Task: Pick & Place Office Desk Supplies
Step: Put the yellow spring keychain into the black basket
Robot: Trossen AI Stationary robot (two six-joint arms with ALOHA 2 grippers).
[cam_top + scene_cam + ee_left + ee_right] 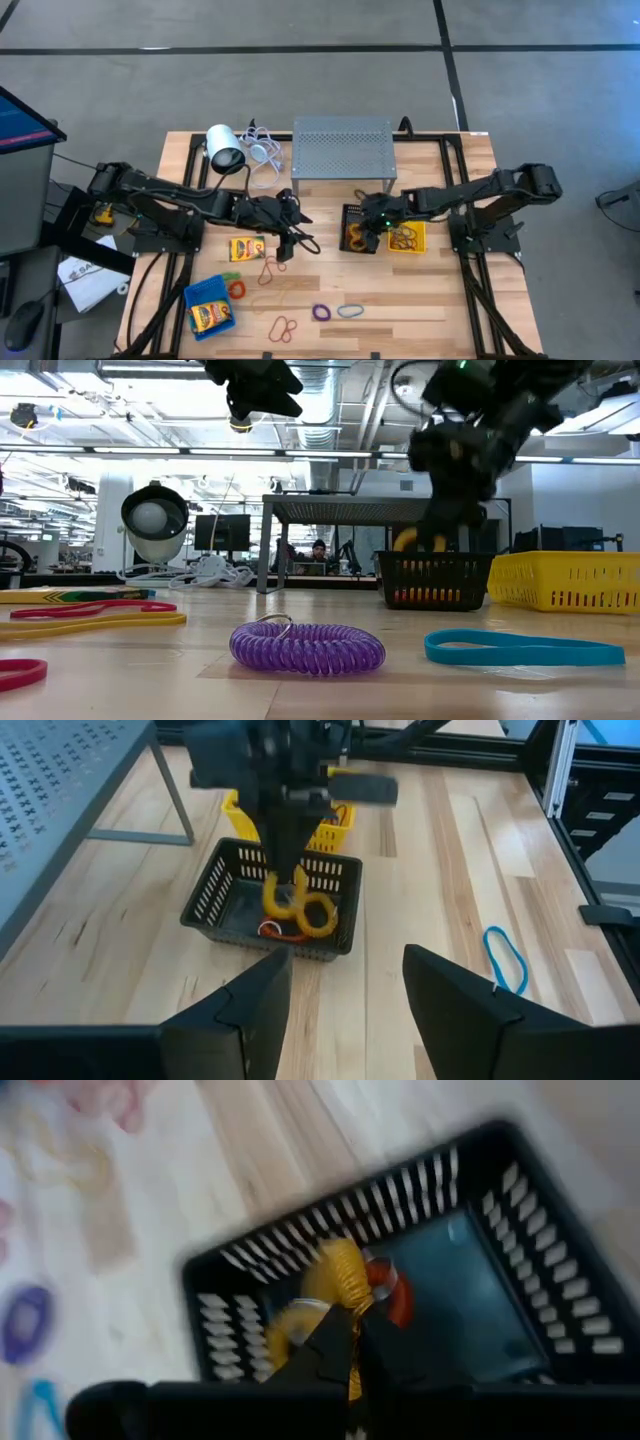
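My right gripper [372, 222] hovers over the black bin [357, 229], shut on a yellow coiled loop [297, 907] that hangs into the bin. An orange-red loop [392, 1294] lies on the bin floor. The yellow bin [408, 238] stands just right of the black one and holds loops. My left gripper [292, 238] is open and empty, raised above the table left of the black bin. One crayon box [246, 248] lies flat on the table; another lies in the blue bin [210, 308]. Loops lie scattered near the front: red [272, 268], purple [321, 312], pale blue [350, 310]. My right gripper pinches the yellow coiled loop at its upper part [336, 1283] between the two fingertips [283, 860], coming from above and pointing down. The loop hangs below the fingers, its lower coils [318, 915] inside the black bin; whether they touch the floor I cannot tell.
The grey perforated stand [343, 147] rises at the far side behind both bins, with the white cylinder [225, 148] and its cable to its left. Bare wood lies between the crayon box and the black bin. A purple coil [307, 645] and blue band [522, 650] lie near the front edge.
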